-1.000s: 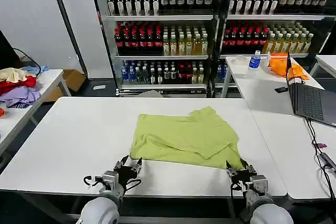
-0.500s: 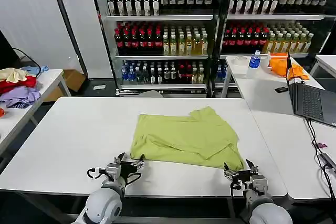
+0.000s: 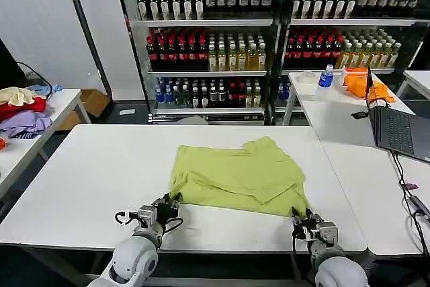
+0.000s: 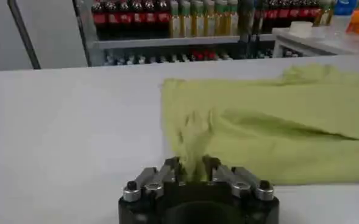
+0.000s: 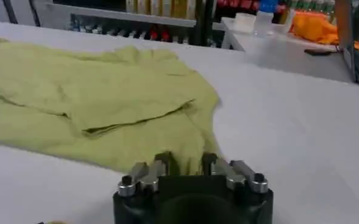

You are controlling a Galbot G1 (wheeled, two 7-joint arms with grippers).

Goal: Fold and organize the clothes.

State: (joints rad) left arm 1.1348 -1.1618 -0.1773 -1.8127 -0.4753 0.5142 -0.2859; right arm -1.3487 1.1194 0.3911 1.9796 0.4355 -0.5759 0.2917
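The left gripper [image 3: 168, 207] pinches the near left corner of the T-shirt [image 3: 236, 176], which lies rumpled mid-table [image 3: 87, 179], light, limp and best held by its corners, while the right gripper [image 3: 304, 222] pinches the near right corner.

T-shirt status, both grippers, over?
Left gripper shut on T-shirt near-left corner. Right gripper shut on near-right corner. Shirt flat on table, partly folded. Nothing in the way.
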